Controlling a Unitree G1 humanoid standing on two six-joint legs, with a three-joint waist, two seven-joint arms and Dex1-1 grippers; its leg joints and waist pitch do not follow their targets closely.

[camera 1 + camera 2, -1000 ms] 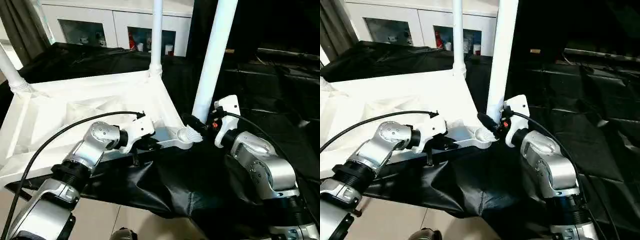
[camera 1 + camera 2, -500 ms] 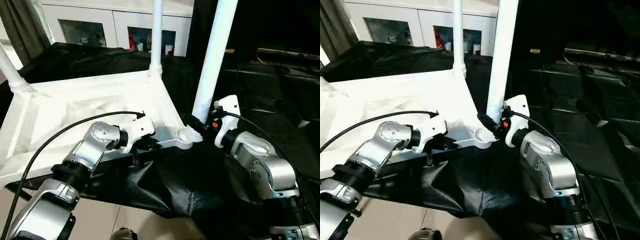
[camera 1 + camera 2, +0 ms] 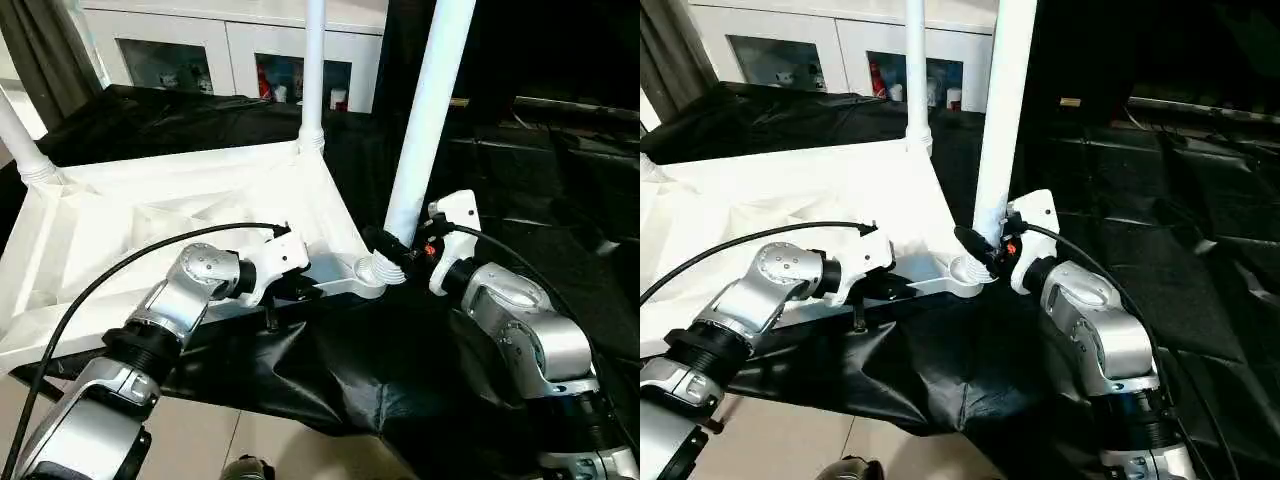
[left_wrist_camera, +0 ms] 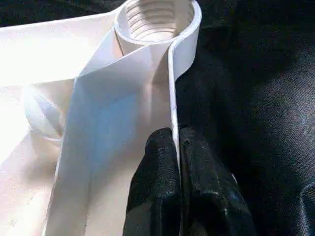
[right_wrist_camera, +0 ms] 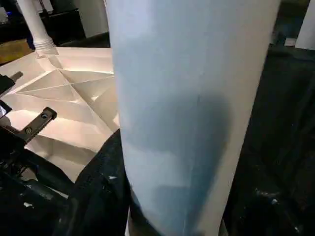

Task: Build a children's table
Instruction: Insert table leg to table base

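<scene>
1. Left eye view has the white plastic table top [image 3: 150,215] lying upside down on a desk [image 3: 560,180] draped in black cloth, its ribbed underside facing up and one corner reaching over the desk's near edge.
2. Three tapered white tube legs stand upright: the near leg [image 3: 425,120] is held beside the empty round corner socket [image 3: 372,270], a far leg [image 3: 314,70] stands at the back corner, and a third leg [image 3: 18,140] stands at the left corner.
3. The left tool [image 4: 176,162] has its black fingers pressed together on the thin upright rim of the table top, one finger on each side of the wall, just short of the threaded corner socket.
4. The right tool [image 3: 392,246] sits at the foot of the near leg, its jaws closed on the smooth round tube; the right wrist view shows the leg close up between dark fingers.
5. Behind the desk stands a white cabinet [image 3: 230,45] with glass doors and small items inside.
6. Pale floor [image 3: 200,440] shows below the hanging black cloth.
</scene>
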